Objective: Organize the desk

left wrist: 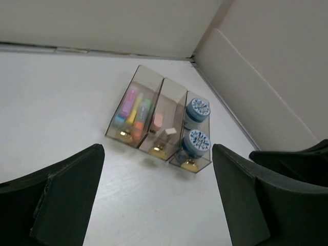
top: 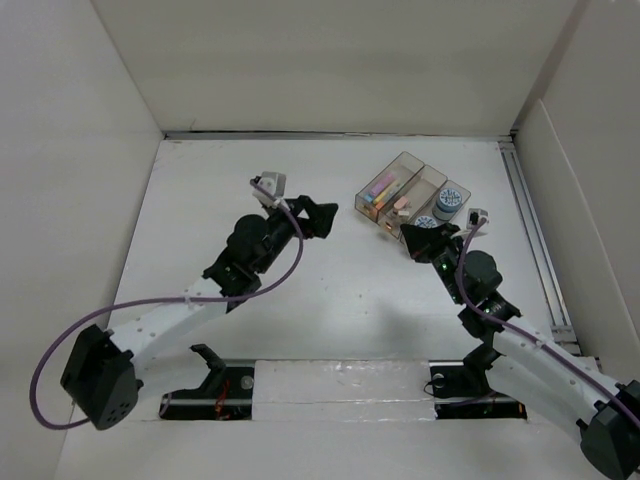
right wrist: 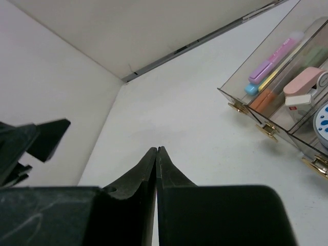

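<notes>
The desk (top: 330,300) is a large matte-white tabletop. A small clear three-compartment tray (top: 415,197) stands at the back right; it also shows in the left wrist view (left wrist: 159,125) and the right wrist view (right wrist: 287,97). It holds coloured highlighters (left wrist: 134,110), pink and white erasers (left wrist: 159,123) and two blue-lidded round tubs (left wrist: 197,125). My left gripper (top: 318,217) is open and empty, above the desk left of the tray. My right gripper (top: 420,240) is shut and empty, just in front of the tray.
Upright white wall panels (top: 330,60) enclose the desk at the back and both sides. A metal rail (top: 535,240) runs along the right edge. The arm bases (top: 330,385) stand at the near edge.
</notes>
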You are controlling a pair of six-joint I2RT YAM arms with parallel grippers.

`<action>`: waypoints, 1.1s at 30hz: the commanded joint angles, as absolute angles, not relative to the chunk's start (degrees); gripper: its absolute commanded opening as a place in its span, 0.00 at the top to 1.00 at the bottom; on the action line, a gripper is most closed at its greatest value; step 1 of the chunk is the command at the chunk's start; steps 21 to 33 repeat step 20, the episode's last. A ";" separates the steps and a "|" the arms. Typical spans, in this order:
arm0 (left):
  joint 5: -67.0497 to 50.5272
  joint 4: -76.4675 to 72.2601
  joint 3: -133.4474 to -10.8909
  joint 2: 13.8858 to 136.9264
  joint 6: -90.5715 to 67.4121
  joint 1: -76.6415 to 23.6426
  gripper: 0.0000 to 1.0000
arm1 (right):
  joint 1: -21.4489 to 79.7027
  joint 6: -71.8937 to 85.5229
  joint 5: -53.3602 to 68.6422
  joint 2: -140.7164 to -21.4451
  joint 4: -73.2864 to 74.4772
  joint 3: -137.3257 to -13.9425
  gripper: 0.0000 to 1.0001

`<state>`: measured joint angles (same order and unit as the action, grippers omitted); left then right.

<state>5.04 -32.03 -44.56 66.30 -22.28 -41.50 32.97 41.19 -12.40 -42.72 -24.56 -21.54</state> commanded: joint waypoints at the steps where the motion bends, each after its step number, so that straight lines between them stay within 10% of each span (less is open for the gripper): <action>1: 9.57 -34.11 -36.32 59.35 -27.24 -41.04 0.18 | 33.05 41.48 -10.81 -41.92 -28.04 -21.62 0.93; 12: 12.74 -25.41 -21.81 41.42 -34.36 -41.04 0.21 | 33.57 42.10 -10.20 -39.64 -27.34 -21.88 0.61; 33: 12.39 -23.38 -22.41 38.94 -34.63 -41.04 0.21 | 34.10 41.66 -9.14 -37.71 -23.74 -23.47 0.56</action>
